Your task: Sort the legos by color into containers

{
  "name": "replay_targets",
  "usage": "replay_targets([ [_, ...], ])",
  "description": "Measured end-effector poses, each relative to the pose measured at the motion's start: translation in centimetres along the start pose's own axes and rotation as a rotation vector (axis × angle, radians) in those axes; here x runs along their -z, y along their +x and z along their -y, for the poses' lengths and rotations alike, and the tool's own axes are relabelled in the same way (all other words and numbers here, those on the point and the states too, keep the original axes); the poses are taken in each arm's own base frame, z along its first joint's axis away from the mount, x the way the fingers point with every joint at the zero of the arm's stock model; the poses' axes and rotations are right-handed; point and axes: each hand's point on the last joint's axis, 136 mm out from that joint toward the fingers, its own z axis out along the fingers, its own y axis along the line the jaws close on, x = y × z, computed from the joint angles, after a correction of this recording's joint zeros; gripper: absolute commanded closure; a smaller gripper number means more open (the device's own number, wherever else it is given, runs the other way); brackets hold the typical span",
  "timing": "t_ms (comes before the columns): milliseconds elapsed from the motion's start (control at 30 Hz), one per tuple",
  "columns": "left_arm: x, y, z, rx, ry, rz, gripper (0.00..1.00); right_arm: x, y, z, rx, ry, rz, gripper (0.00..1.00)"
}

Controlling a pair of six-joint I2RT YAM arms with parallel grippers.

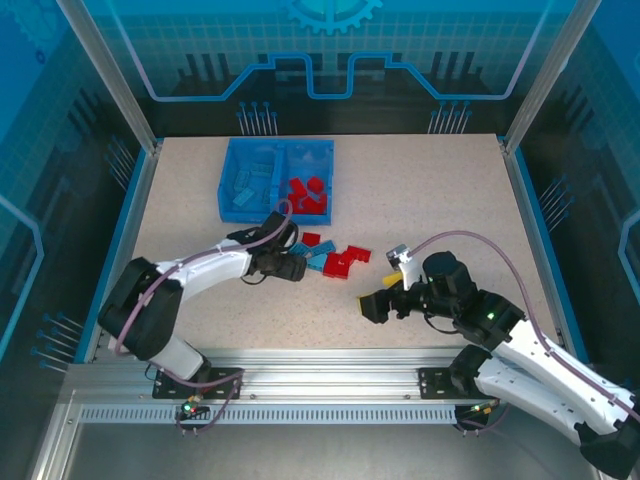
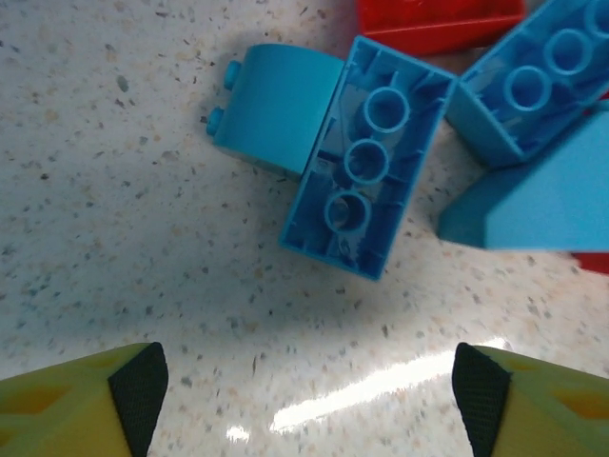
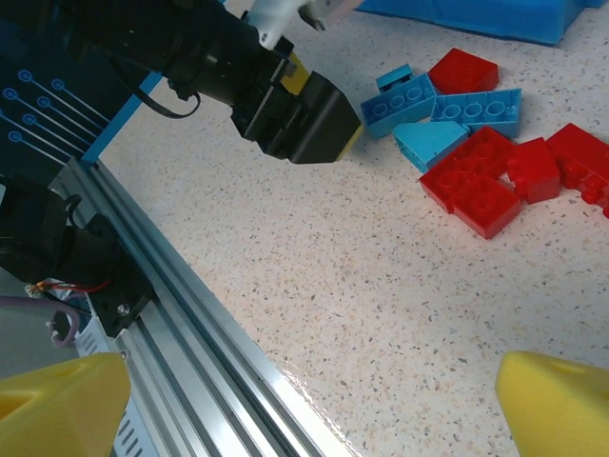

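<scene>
Because the left gripper (image 2: 304, 381) hangs with its fingers spread wide and nothing between them, just short of an upturned blue brick (image 2: 366, 157) on the table (image 2: 143, 248), the main risk lies in the crowding; that brick touches a curved blue piece (image 2: 276, 105) on one side and sits just beside a second blue brick (image 2: 533, 86) on the other, with a red brick (image 2: 438, 19) close behind, so a finger coming down could land on a neighbour, shove the cluster along, or pinch two pieces at once; the brick also lies at a slant to the line between the fingers, and closing on its corners would likely twist it or squirt it free. From above, the loose bricks (image 1: 335, 258) lie in a small heap between the two arms, near the bin (image 1: 240, 212), whose left compartment seems to hold blue and whose right holds red; a weakly held brick might drop on the way or clip the bin's near wall, and a red one dragged along would land in the wrong side. The right gripper (image 3: 314, 390) is likewise spread and empty, near the heap's other side; if both arms reach in together they could collide.
</scene>
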Motion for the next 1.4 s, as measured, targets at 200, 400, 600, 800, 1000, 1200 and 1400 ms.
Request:
replay_targets([
  [200,-2.4,-0.6,0.3,-0.02,-0.011,-0.024,0.3,-0.8,0.5,0.6,-0.012,0.024,-0.037,0.0],
  [400,-3.8,-1.8,0.8,-0.027,-0.016,-0.027,0.48,-0.9,0.6,0.8,-0.013,0.032,-0.04,0.0],
  [600,-4.4,-2.5,0.9,-0.038,-0.025,-0.03,0.62,-0.9,0.5,0.8,-0.014,0.037,-0.04,0.0],
  [800,-4.1,-2.6,1.1,-0.038,0.001,-0.021,0.68,-1.1,0.7,1.1,-0.032,0.05,-0.051,0.0],
  [1000,-0.3,-2.1,2.5,-0.052,0.067,0.034,0.68,-1.2,0.0,0.8,-0.05,0.049,-0.042,0.0],
  [1200,7.8,-4.9,2.3,0.003,0.109,0.235,0.69,-0.9,-1.0,0.6,-0.054,0.051,-0.012,0.0],
  [1400,12.0,-11.4,-5.2,0.206,-0.01,0.38,0.69,-1.1,-1.2,0.9,-0.062,0.067,-0.004,0.0],
])
